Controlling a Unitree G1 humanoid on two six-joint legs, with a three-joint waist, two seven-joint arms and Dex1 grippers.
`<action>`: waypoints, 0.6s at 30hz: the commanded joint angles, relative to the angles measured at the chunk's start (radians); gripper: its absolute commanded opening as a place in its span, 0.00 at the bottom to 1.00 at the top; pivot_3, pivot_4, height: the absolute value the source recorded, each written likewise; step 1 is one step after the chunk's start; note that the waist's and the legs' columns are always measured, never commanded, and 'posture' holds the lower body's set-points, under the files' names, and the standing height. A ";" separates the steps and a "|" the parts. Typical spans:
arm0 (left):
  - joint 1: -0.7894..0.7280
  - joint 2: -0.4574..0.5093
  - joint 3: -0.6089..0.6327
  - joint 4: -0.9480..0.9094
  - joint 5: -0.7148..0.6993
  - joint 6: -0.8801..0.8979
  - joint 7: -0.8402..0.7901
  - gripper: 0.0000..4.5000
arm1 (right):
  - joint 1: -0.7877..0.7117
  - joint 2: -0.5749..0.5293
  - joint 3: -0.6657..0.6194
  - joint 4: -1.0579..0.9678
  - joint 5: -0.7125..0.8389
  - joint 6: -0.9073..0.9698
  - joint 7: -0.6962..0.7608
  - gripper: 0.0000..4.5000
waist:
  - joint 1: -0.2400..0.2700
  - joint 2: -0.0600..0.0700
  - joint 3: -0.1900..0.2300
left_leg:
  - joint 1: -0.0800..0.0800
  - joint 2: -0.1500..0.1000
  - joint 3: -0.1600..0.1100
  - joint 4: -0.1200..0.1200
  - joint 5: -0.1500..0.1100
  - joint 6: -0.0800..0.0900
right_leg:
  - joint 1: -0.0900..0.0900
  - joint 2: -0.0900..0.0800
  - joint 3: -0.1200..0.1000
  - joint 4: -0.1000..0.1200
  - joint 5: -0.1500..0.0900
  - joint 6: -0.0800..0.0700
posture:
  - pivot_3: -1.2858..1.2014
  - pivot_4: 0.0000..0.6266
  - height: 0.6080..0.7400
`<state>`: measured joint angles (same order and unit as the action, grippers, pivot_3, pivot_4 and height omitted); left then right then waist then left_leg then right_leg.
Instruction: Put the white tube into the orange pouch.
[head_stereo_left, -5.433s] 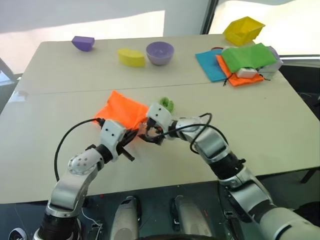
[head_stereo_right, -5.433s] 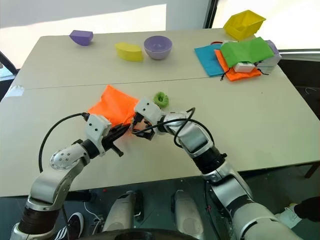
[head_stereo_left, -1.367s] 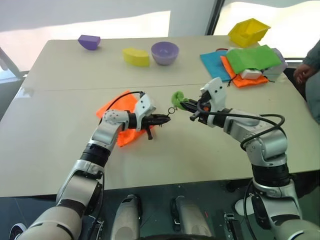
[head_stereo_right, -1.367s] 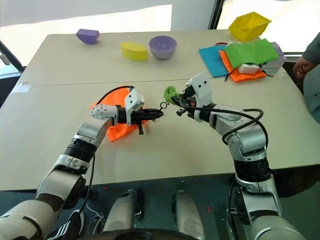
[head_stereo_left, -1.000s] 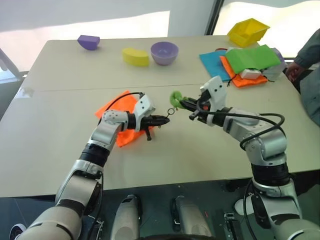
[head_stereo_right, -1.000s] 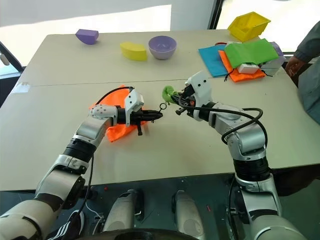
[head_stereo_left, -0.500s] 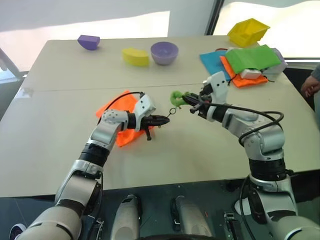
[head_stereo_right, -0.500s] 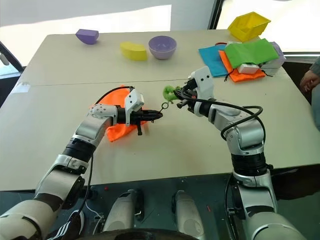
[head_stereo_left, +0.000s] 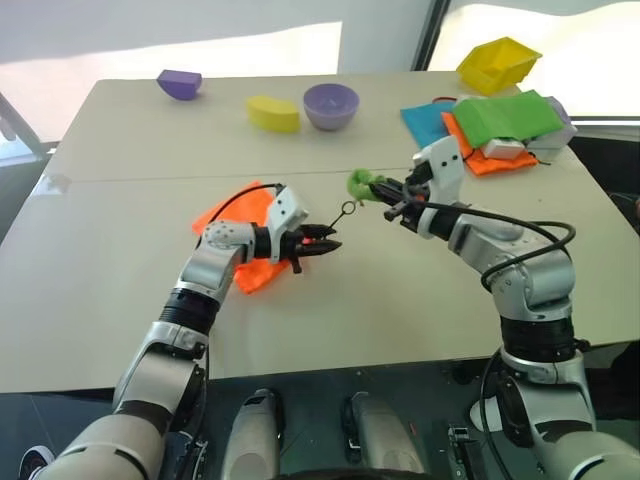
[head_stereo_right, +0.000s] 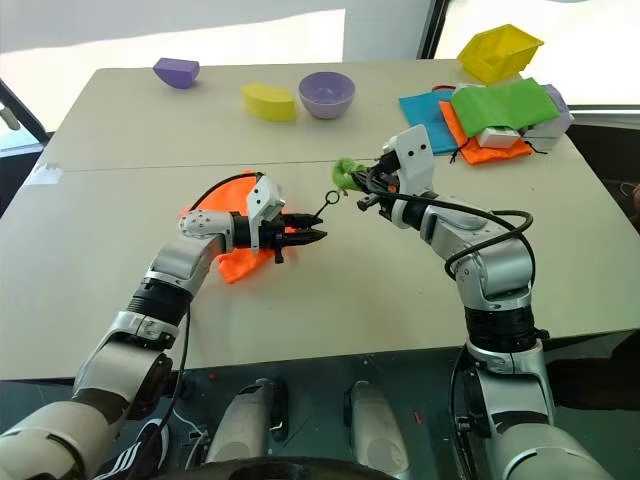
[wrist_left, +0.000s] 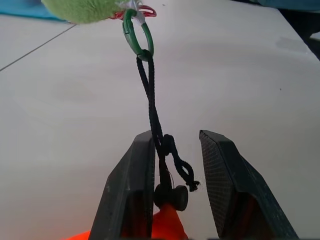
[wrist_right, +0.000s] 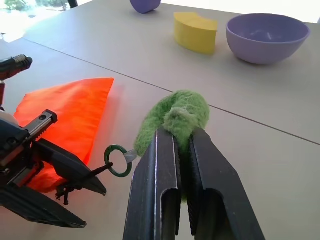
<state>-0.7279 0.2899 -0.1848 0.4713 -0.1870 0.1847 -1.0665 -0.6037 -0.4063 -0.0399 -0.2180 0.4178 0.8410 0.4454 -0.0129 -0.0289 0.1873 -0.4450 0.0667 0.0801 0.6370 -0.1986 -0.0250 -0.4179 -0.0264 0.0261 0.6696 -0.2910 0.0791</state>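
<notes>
The orange pouch (head_stereo_left: 228, 212) lies flat on the table left of centre. A dark cord (wrist_left: 151, 100) runs from its mouth to a small green ring (head_stereo_left: 347, 208). A green fuzzy tuft (wrist_right: 175, 115) hangs on that ring. My left gripper (head_stereo_left: 330, 240) sits at the pouch's mouth, open, with the cord and its stopper between the fingers (wrist_left: 131, 175). My right gripper (wrist_right: 182, 132) is shut on the green tuft and holds it above the table, to the right of the left gripper, so the cord is stretched. The white tube is out of view.
At the back stand a purple bowl (head_stereo_left: 331, 104), a yellow piece (head_stereo_left: 272, 113) and a purple block (head_stereo_left: 179, 83). Back right are a yellow bin (head_stereo_left: 498, 62) and stacked green, blue and orange cloths (head_stereo_left: 505, 115) with a white boxy object (head_stereo_left: 505, 149).
My left gripper's fingers have parted; they were closed on the cord before. The right gripper has shut on the green tuft and lifted it.
</notes>
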 joint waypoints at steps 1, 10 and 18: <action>-0.023 -0.009 0.014 -0.019 -0.014 0.001 -0.002 0.32 | -0.016 0.007 -0.012 -0.062 0.017 -0.008 -0.005 0.00 | 0.000 0.000 0.000 | 0.000 0.000 0.000 0.000 0.000 0.000 | 0.000 0.000 0.000 0.000 0.000 0.000 | 0.52 0.24 1.00; -0.006 0.003 -0.020 -0.057 0.009 0.025 -0.037 0.00 | -0.007 0.004 -0.009 -0.073 0.015 -0.001 -0.007 0.00 | -0.001 0.000 0.000 | 0.000 0.000 0.000 0.000 0.000 0.000 | 0.000 0.000 0.000 0.000 0.000 0.000 | 0.52 0.24 1.00; -0.002 0.002 0.001 -0.055 -0.011 0.043 -0.026 0.00 | -0.015 -0.002 -0.016 -0.058 0.013 -0.003 -0.005 0.00 | 0.000 0.000 0.000 | 0.000 0.000 0.000 0.000 0.000 0.000 | 0.000 0.000 0.000 0.000 0.000 0.000 | 0.52 0.24 1.00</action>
<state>-0.7278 0.2931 -0.1963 0.4486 -0.1859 0.2282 -1.0955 -0.6014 -0.4039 -0.0354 -0.2419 0.4182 0.8461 0.4398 -0.0132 -0.0289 0.1873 -0.4450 0.0667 0.0799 0.6371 -0.1986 -0.0250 -0.4180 -0.0264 0.0262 0.6699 -0.2909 0.0792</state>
